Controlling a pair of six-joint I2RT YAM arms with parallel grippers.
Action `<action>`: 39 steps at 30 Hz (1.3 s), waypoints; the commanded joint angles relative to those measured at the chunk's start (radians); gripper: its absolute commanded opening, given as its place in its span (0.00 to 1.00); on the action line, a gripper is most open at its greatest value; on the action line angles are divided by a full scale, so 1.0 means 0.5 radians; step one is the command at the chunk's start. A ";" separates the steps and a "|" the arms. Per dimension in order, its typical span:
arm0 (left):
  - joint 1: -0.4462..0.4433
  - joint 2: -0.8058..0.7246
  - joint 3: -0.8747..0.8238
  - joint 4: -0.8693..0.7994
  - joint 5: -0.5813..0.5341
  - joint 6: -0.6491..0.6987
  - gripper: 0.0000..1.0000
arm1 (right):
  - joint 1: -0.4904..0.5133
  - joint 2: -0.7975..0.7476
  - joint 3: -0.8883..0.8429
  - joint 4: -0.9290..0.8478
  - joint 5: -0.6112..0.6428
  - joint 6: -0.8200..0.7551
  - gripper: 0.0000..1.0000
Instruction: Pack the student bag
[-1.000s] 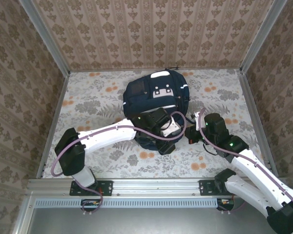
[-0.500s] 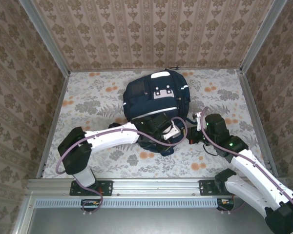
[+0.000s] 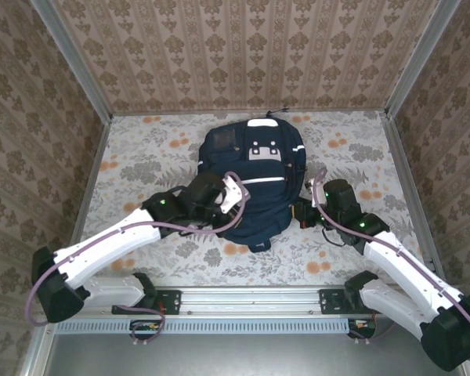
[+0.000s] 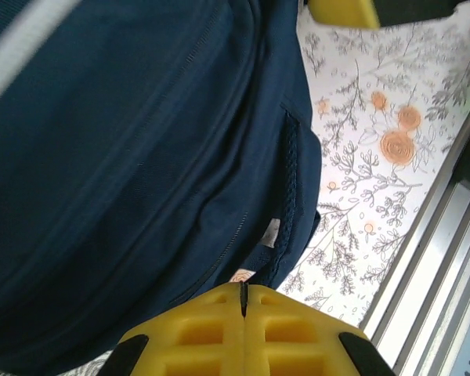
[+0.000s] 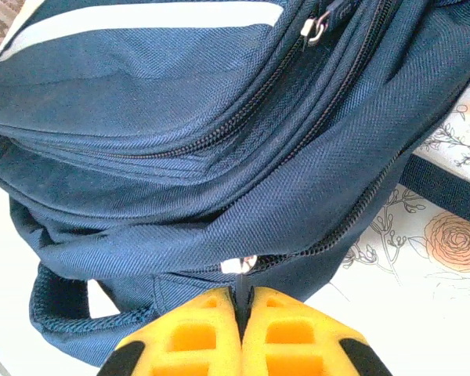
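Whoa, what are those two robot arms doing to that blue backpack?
Two robot arms are working on a navy backpack lying on the flowered table. The right claw is shut and looks pinched on a silver zipper pull at the bag's side. The left claw is shut too, at the bag's other side, with nothing seen in it.
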 commanded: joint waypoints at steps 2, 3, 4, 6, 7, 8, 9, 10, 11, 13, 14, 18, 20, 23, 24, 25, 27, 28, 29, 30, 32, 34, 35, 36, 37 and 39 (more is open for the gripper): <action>0.042 -0.032 -0.067 -0.105 0.068 -0.039 0.00 | -0.014 0.033 -0.015 0.293 0.027 0.049 0.00; 0.041 -0.003 -0.068 -0.088 0.057 -0.059 0.09 | -0.016 0.032 -0.021 0.322 -0.008 0.082 0.00; 0.037 0.026 -0.068 -0.060 0.052 -0.070 0.26 | -0.016 0.026 -0.025 0.343 -0.039 0.107 0.00; 0.019 0.122 -0.039 0.021 0.033 -0.068 0.54 | -0.017 -0.008 -0.033 0.371 -0.113 0.149 0.00; 0.015 0.178 -0.012 0.051 0.019 -0.053 0.59 | -0.017 -0.023 -0.039 0.372 -0.133 0.158 0.00; 0.008 0.246 0.036 0.074 0.017 -0.023 0.62 | -0.016 -0.046 -0.045 0.363 -0.139 0.165 0.00; 0.003 0.335 0.092 0.096 0.003 0.004 0.63 | -0.015 -0.066 -0.053 0.361 -0.144 0.171 0.00; -0.004 0.420 0.152 0.116 -0.009 0.030 0.64 | -0.016 -0.085 -0.061 0.357 -0.144 0.176 0.00; -0.010 0.497 0.211 0.125 -0.017 0.049 0.64 | -0.014 -0.102 -0.063 0.357 -0.143 0.181 0.00; -0.018 0.658 0.343 0.123 -0.050 0.074 0.64 | -0.016 -0.125 -0.074 0.358 -0.158 0.189 0.00; -0.024 0.716 0.385 0.128 -0.041 0.086 0.64 | -0.015 -0.128 -0.076 0.359 -0.162 0.190 0.00; -0.057 0.880 0.532 0.166 0.008 0.101 0.64 | -0.016 -0.144 -0.099 0.372 -0.167 0.205 0.00; -0.072 0.936 0.588 0.166 0.020 0.102 0.64 | -0.017 -0.150 -0.107 0.383 -0.165 0.209 0.00; -0.084 1.010 0.651 0.166 0.030 0.110 0.60 | -0.018 -0.152 -0.111 0.399 -0.174 0.219 0.00; -0.084 1.031 0.666 0.169 0.049 0.113 0.57 | -0.018 -0.148 -0.108 0.402 -0.178 0.218 0.00; -0.087 1.053 0.677 0.177 0.071 0.113 0.53 | -0.018 -0.145 -0.105 0.400 -0.176 0.214 0.00; -0.095 1.094 0.703 0.183 0.120 0.114 0.42 | -0.026 -0.140 -0.102 0.401 -0.176 0.212 0.00; -0.099 1.117 0.716 0.179 0.137 0.115 0.37 | -0.031 -0.133 -0.099 0.405 -0.179 0.211 0.00; -0.105 1.130 0.726 0.175 0.145 0.117 0.33 | -0.038 -0.130 -0.099 0.408 -0.179 0.211 0.00; -0.107 1.139 0.729 0.178 0.154 0.118 0.28 | -0.041 -0.131 -0.098 0.411 -0.179 0.215 0.00; -0.108 1.139 0.724 0.186 0.181 0.125 0.15 | -0.054 -0.124 -0.101 0.417 -0.183 0.225 0.00; -0.096 1.108 0.711 0.196 0.169 0.140 0.00 | -0.061 -0.120 -0.101 0.407 -0.178 0.219 0.00; -0.084 1.083 0.703 0.201 0.160 0.136 0.00 | -0.062 -0.117 -0.102 0.394 -0.170 0.215 0.00; -0.062 1.042 0.693 0.206 0.154 0.132 0.00 | -0.063 -0.108 -0.102 0.375 -0.158 0.206 0.00; -0.029 0.999 0.687 0.204 0.158 0.127 0.00 | -0.063 -0.097 -0.104 0.354 -0.155 0.194 0.00; 0.040 0.917 0.683 0.180 0.200 0.124 0.00 | -0.063 -0.083 -0.104 0.314 -0.127 0.182 0.00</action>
